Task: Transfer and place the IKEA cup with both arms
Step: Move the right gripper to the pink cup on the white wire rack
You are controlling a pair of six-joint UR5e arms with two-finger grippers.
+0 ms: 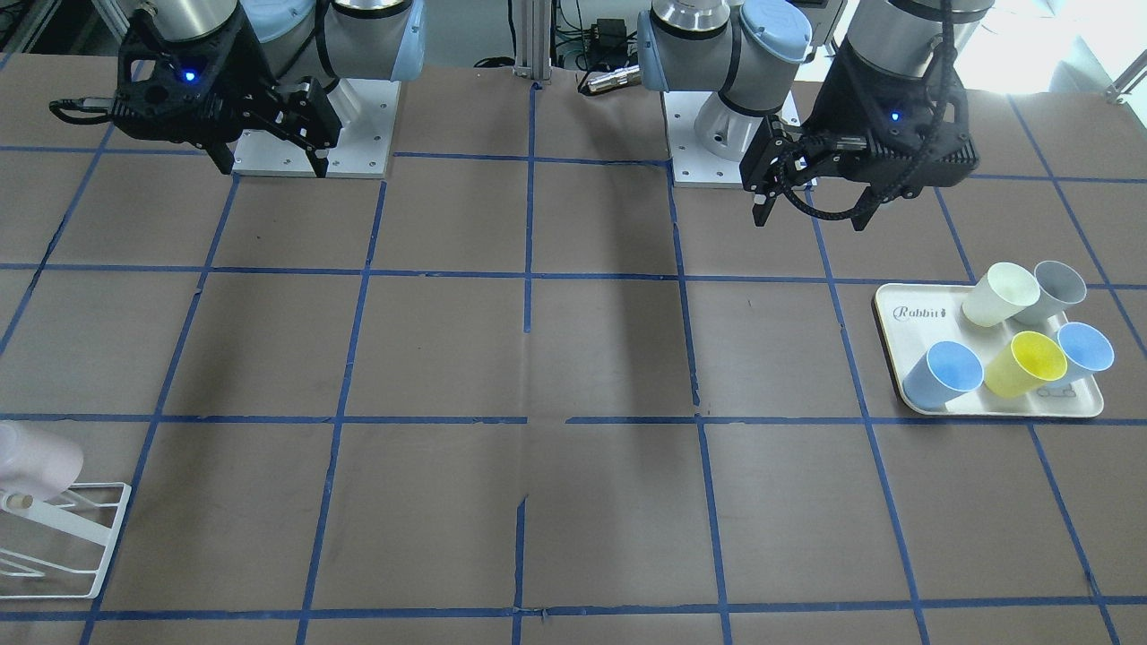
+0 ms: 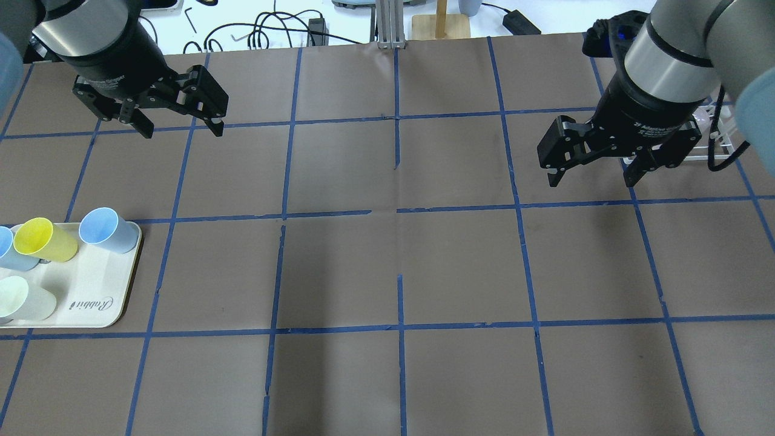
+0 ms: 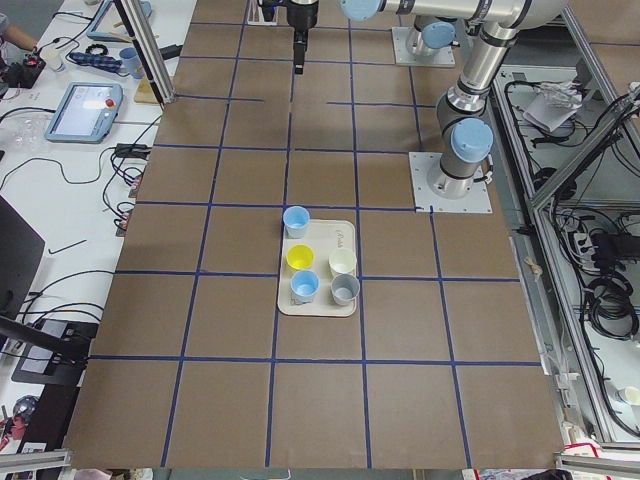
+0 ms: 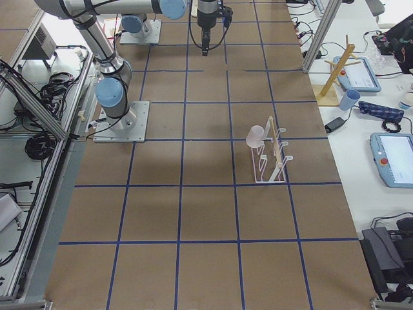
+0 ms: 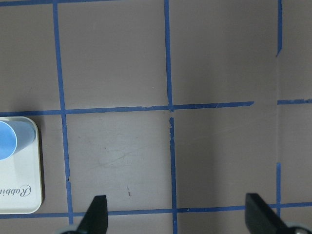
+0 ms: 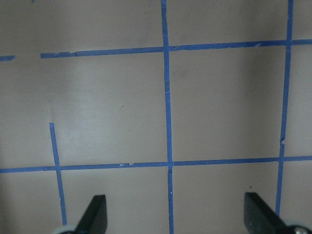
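The pale pink IKEA cup [image 1: 34, 461] sits tilted, upturned on a peg of a white wire rack [image 1: 85, 524] on my right side; it also shows in the exterior right view [image 4: 255, 135]. In the overhead view the cup is hidden behind my right arm. My right gripper [image 1: 269, 168] [image 2: 591, 181] hovers open and empty above the table, apart from the rack. My left gripper [image 1: 811, 219] [image 2: 181, 132] hovers open and empty on the other side, apart from the tray. Both wrist views show only bare table between the open fingertips [image 5: 97, 214] [image 6: 97, 214].
A white tray [image 1: 905, 309] [image 2: 91, 290] on my left side holds two light blue cups [image 1: 945, 372], a yellow cup [image 1: 1026, 363], a cream-white cup [image 1: 995, 294] and a grey cup [image 1: 1053, 288], all standing upright. Blue tape lines grid the brown table.
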